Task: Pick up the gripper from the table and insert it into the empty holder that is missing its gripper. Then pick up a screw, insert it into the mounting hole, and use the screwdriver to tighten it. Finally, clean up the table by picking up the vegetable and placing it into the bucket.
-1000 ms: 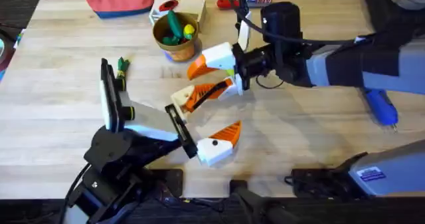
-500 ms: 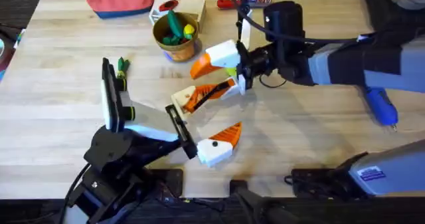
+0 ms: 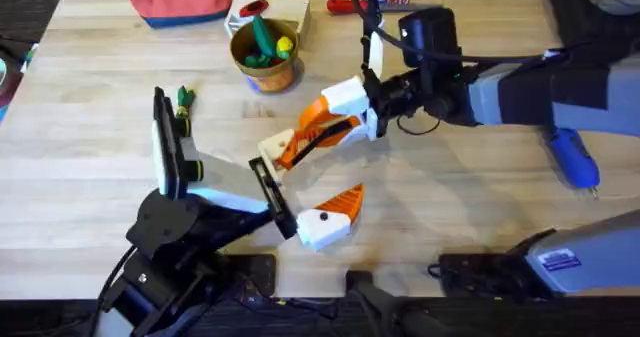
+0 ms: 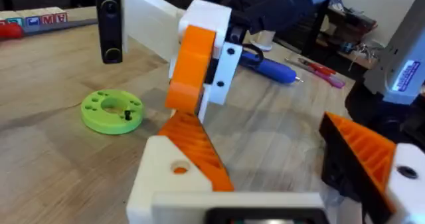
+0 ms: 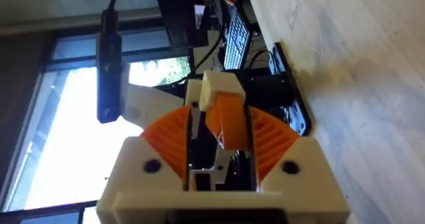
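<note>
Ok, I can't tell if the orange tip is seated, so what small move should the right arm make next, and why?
Probably push the gripper a little farther along the empty holder before letting go. The right gripper is shut on it, and the orange wedge lies on the cream block, but I cannot tell whether it is fully home.

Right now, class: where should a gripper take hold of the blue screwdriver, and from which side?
Grip the screwdriver across its body, coming down from above: it lies flat on the table with both long sides free. Its far end is hidden under the right arm, so take the exposed stretch.
</note>
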